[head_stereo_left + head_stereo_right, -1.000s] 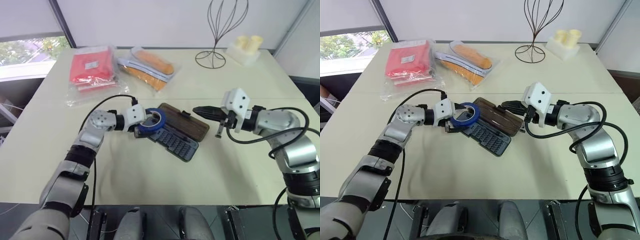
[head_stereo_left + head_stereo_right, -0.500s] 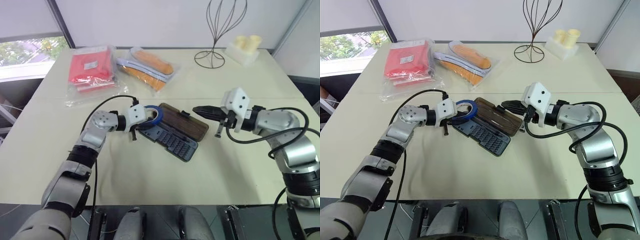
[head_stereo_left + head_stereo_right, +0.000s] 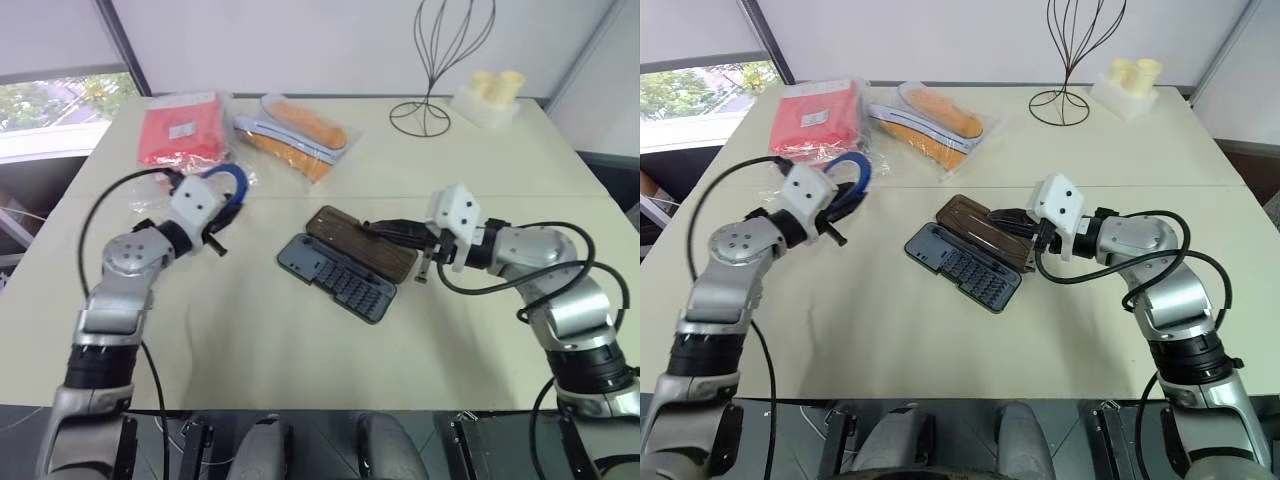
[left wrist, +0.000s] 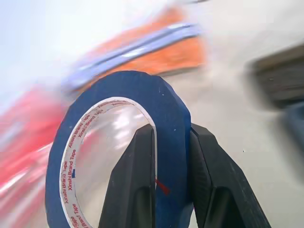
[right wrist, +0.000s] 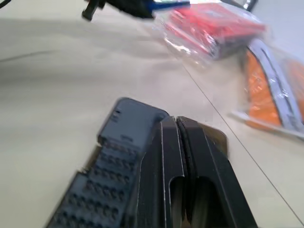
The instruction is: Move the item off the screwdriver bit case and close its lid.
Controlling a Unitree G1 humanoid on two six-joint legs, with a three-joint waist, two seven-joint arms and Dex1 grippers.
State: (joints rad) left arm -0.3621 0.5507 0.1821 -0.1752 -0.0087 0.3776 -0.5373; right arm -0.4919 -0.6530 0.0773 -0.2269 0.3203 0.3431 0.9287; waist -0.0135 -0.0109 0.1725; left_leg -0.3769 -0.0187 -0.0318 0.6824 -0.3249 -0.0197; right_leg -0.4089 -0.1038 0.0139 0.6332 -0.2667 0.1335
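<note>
Tape lifted off the case!

Blue tape [image 4: 128,142] now up in the air, pinched tight by the left gripper [image 4: 171,185], far from the screwdriver bit case [image 3: 335,275] where it sat before. Case free on the table [image 3: 300,350], brown lid [image 3: 362,243] lying flat open. Right gripper [image 5: 178,161] squeezed shut, holding nothing, over the lid. Letting go of the tape comes next.
</note>
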